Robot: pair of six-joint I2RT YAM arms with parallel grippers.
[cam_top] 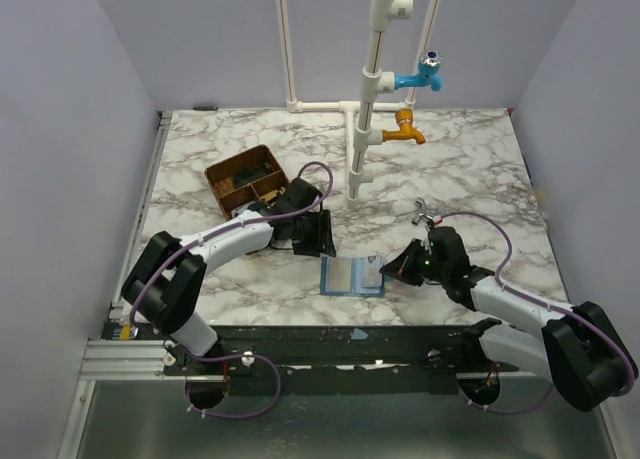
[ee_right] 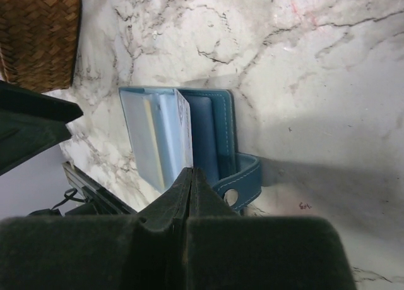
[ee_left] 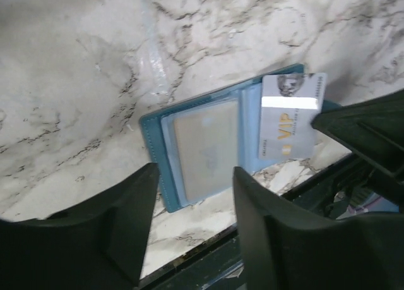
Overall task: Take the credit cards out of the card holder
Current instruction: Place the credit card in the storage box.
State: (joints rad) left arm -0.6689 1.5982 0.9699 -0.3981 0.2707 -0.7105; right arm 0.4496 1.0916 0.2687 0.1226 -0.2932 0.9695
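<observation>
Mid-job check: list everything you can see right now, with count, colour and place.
card holder: 1, blue, lying open near the table's front edge, between the two grippers
VIP card: 1, pale grey-white with gold lettering, partly out on the holder's side nearest the right gripper
second card: 1, pale, inside the holder's clear sleeve
tray: 1, brown, divided, back left
pipe frame: 1, white, back centre
blue tap: 1, on the pipe frame, upper
orange tap: 1, on the pipe frame, lower
table: 1, white marble
left gripper: 1, black, open, empty, above the holder
right gripper: 1, black, shut on the VIP card's edge
</observation>
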